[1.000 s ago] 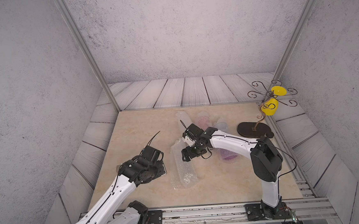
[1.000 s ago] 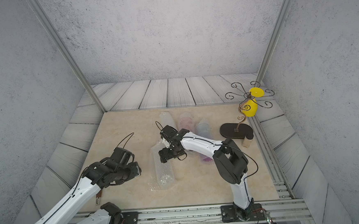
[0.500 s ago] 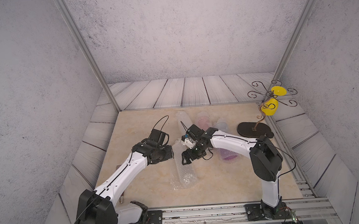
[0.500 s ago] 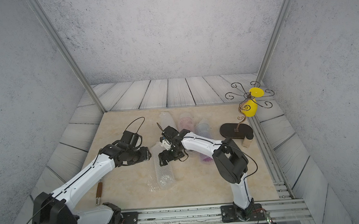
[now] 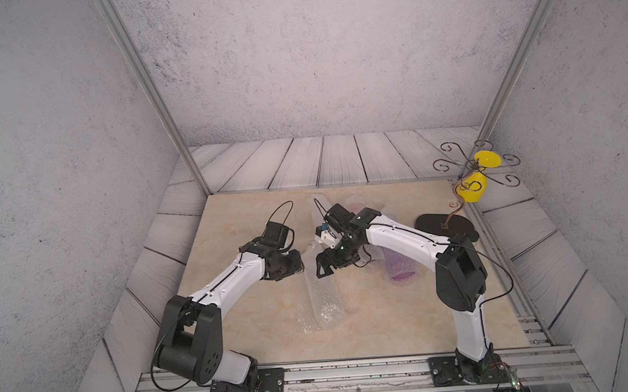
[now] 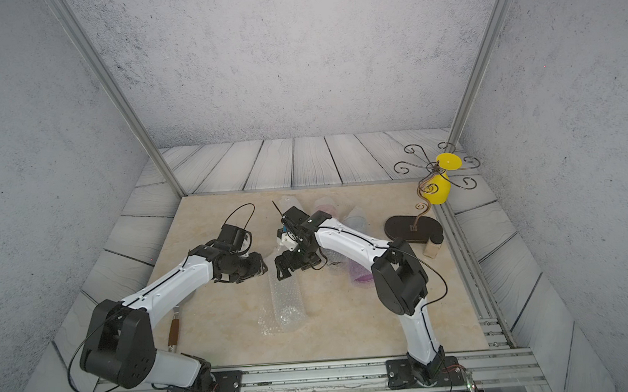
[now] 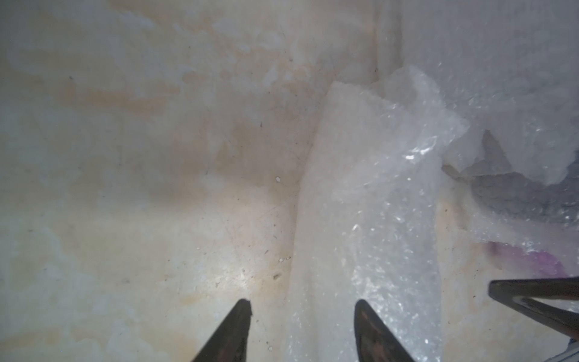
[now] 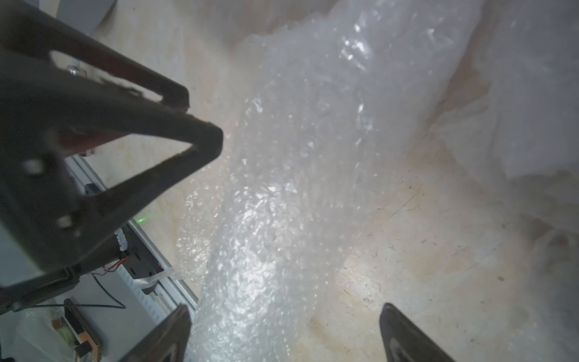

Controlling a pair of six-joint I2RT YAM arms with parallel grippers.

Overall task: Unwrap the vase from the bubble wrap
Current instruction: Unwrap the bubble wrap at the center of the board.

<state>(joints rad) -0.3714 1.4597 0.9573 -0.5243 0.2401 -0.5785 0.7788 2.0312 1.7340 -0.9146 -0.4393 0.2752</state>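
We saw the clear, crinkled bubble wrap tube (image 5: 324, 300) lying on the beige marbled tabletop (image 5: 388, 330), its contents blurred. The left gripper (image 7: 302, 308) and right gripper (image 8: 285, 307) stood spread over it, seemingly untouching, finger bases cropped.

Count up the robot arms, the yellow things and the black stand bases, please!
Robot arms: 2 (left arm, right arm)
Yellow things: 2 (disc, cup)
Black base: 1
Total: 5

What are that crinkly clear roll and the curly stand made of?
Bubble wrap roll: clear glossy plastic film; small shiny air bubbles cover it. Wire stand: probably thin dark metal, judging by its fine curled scrolls.
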